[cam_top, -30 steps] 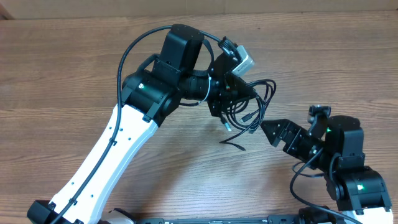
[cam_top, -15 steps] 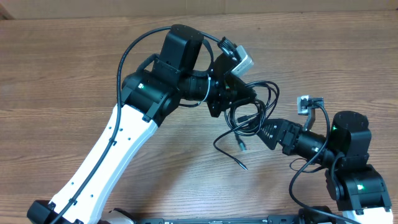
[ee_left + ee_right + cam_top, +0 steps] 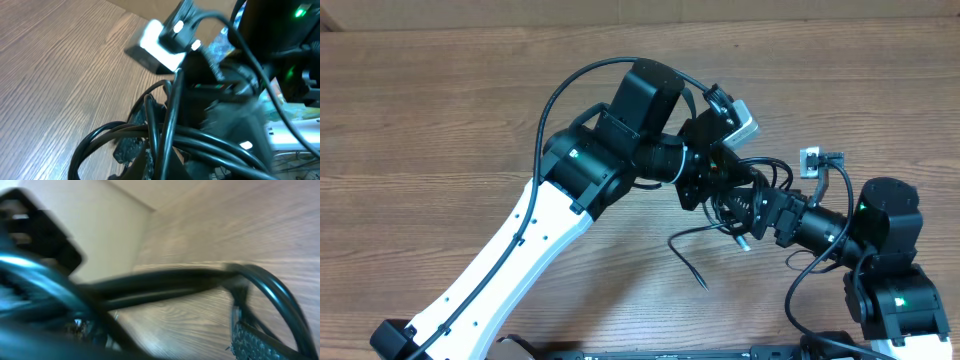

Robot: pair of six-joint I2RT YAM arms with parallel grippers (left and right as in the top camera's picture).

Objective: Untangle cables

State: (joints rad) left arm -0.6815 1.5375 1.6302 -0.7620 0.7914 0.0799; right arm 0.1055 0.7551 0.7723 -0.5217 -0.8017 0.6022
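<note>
Your left gripper [image 3: 720, 188] looks clamped on the cables [image 3: 200, 136], holding the knot above the bench [image 3: 440, 110], right of centre and midway between the far and near edges. The cords are thin, light and limp. They will sag and slide, so take one strand close to the knot, not the loose tail [image 3: 687, 262] pointing at the near edge. Your right gripper [image 3: 763, 208] is nosed into the bundle, and it is wide open. The bench is wood-grain laminate, and a pale wall sits behind the far edge.
</note>
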